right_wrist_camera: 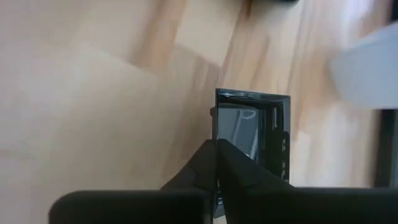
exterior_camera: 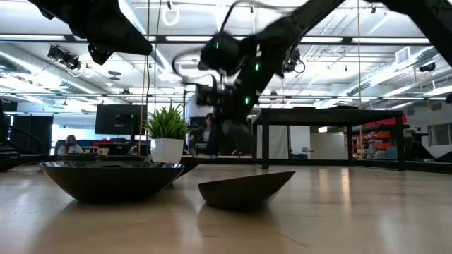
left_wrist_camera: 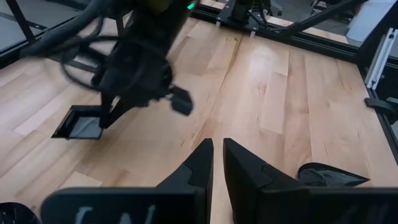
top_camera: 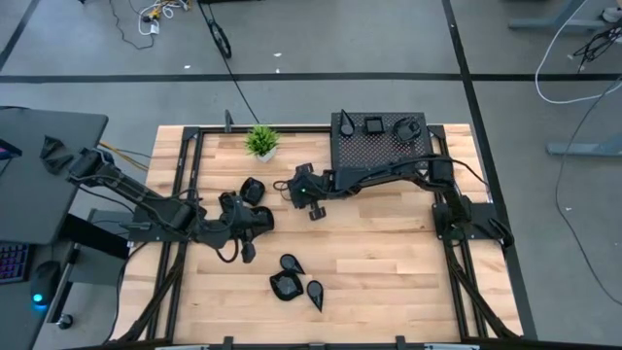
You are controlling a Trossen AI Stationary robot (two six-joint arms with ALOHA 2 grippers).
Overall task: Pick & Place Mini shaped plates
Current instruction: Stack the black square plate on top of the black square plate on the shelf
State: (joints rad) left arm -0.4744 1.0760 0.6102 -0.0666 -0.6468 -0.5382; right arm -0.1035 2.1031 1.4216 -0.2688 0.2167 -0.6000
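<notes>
**Right arm went to a square plate mid-table while the left waited**

Nearest the front edge, three mini shaped plates sat loose on the wood: a squarish dish [top_camera: 285,286] with two teardrops beside it, one [top_camera: 292,262] just behind and one [top_camera: 315,293] to its side. From table height the closest pair loomed large, a wide bowl-like dish [exterior_camera: 111,178] and a shallower one [exterior_camera: 246,189], likely parked there as the pile yet to be moved.

Further in, the left gripper [top_camera: 243,249] hovered over bare board with its fingers [left_wrist_camera: 198,163] pressed nearly together and nothing between them; a teardrop plate [left_wrist_camera: 326,175] lay just off to one side. It looked to be standing by.

Mid-table, the right gripper [top_camera: 313,209] reached out from the rack side. Its wrist camera showed the fingers [right_wrist_camera: 208,163] drawn together over the near edge of a square plate [right_wrist_camera: 255,127], tips pointing onto the rim, probably because these glossy dishes offer only a thin lip to grab. Whether the plate was truly pinched or just under the tips was hard to say.

At the back, the black perforated rack [top_camera: 381,154] already carried three plates, a teardrop [top_camera: 346,123], a square [top_camera: 373,125] and a round [top_camera: 406,127], so that was evidently the drop-off. The potted plant [top_camera: 261,142] stood beside it.

The overhead view hid the square plate under the right arm, and another dish [top_camera: 252,190] sat half tucked near the left arm's wrist.
</notes>
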